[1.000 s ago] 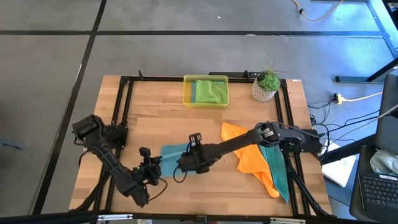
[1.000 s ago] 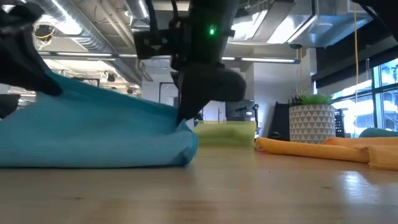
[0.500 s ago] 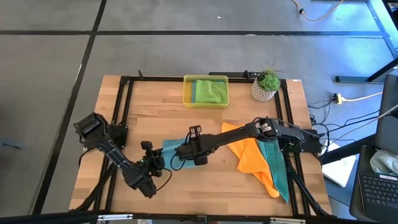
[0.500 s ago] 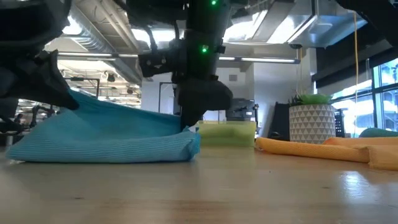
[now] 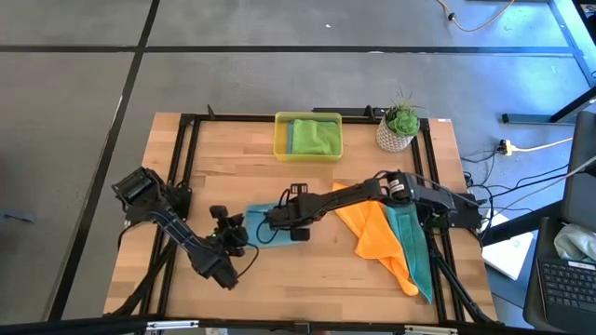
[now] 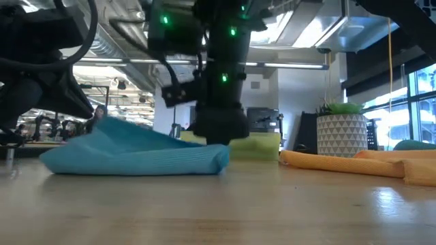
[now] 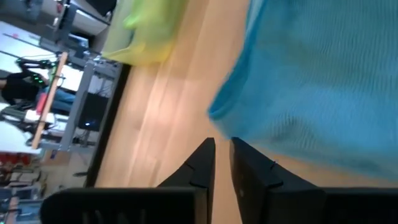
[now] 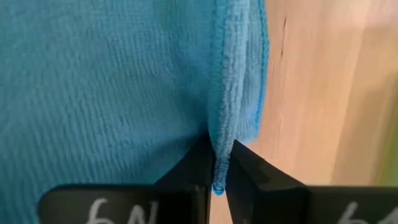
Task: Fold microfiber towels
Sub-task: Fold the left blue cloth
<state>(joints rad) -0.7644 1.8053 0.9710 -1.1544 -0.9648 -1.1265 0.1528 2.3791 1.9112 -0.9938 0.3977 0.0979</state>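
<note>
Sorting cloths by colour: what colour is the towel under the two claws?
Teal blue; the towel shows best in the right wrist view.

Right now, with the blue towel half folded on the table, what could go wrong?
1. The right gripper pinches only the thin edge of the blue towel; it might slip out and the fold could spring open.
2. The left gripper has its fingers nearly together beside the towel's corner, apparently holding nothing, so that side could lie uneven.
3. The orange towel lies close by, under the right arm, and might get dragged.
</note>
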